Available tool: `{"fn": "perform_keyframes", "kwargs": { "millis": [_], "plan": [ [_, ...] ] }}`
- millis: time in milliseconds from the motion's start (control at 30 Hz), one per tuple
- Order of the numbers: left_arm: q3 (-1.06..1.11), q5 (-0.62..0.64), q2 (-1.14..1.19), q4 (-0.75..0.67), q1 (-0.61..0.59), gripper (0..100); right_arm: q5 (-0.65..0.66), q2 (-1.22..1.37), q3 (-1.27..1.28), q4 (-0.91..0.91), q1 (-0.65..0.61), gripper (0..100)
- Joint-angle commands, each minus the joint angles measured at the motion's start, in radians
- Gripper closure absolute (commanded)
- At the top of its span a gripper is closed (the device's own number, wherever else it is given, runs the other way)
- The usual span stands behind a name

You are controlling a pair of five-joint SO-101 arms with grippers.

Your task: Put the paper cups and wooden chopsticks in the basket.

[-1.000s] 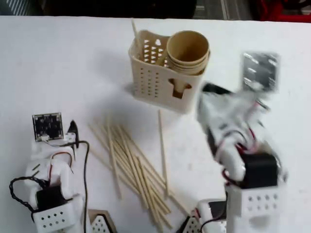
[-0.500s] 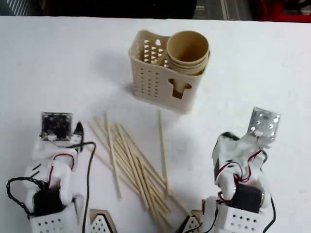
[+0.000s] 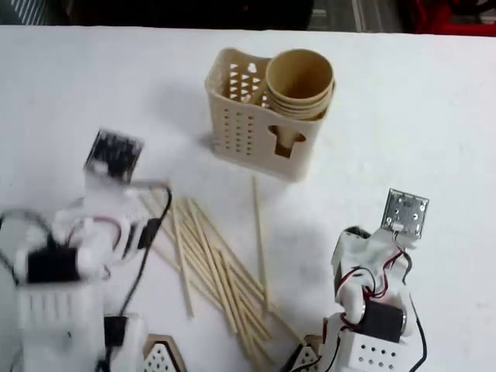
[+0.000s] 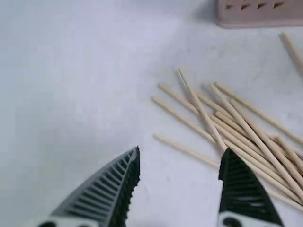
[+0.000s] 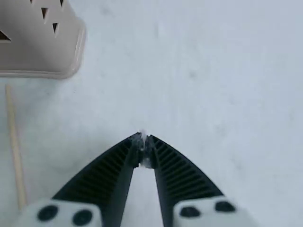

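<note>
Left hand (image 4: 182, 150) advanced over table; pale chopsticks (image 3: 213, 267) fanned loose.

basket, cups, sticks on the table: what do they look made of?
Basket: likely moulded plastic, cream, matte; regular rows of holes and cut-outs in the walls.
Paper cups: tan, matte, thin nested rims, consistent with paper.
Chopsticks: probably bare wood or bamboo; pale, unvarnished-looking, thin straight sticks.
</note>
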Motion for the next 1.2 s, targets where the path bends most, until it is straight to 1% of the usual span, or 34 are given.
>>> {"fn": "perform_keyframes", "kwargs": {
  "millis": [0,100,200,333,433,633,733,800,967,1167],
  "plan": [
    [-0.176,0.068,0.312,0.083,0.024,70,0.002,-0.028,0.005,-0.015,0.010,98.1],
    [-0.229,0.109,0.478,0.089,0.056,69,0.002,-0.042,0.046,-0.021,0.002,98.1],
    [-0.258,0.143,0.578,0.074,0.116,68,0.002,-0.065,0.057,-0.019,0.010,98.1],
    [-0.258,0.212,0.664,-0.003,0.196,68,0.002,-0.096,0.089,-0.015,0.010,98.1],
    [-0.259,0.255,0.736,-0.063,0.223,68,0.002,-0.099,0.098,-0.016,0.012,98.1],
    [-0.259,0.276,0.908,-0.150,0.223,69,0.002,-0.099,0.109,-0.015,0.013,98.1],
    [-0.259,0.278,1.001,-0.176,0.223,69,0.005,-0.099,0.109,-0.021,0.036,98.1],
    [-0.267,0.302,1.053,-0.198,0.223,71,0.008,-0.099,0.109,-0.021,0.048,98.1],
    [-0.267,0.325,1.119,-0.302,0.223,78,0.008,-0.099,0.109,-0.021,0.048,98.1],
    [-0.267,0.333,1.144,-0.365,0.223,79,0.008,-0.099,0.109,-0.021,0.048,98.1]
  ]
}}
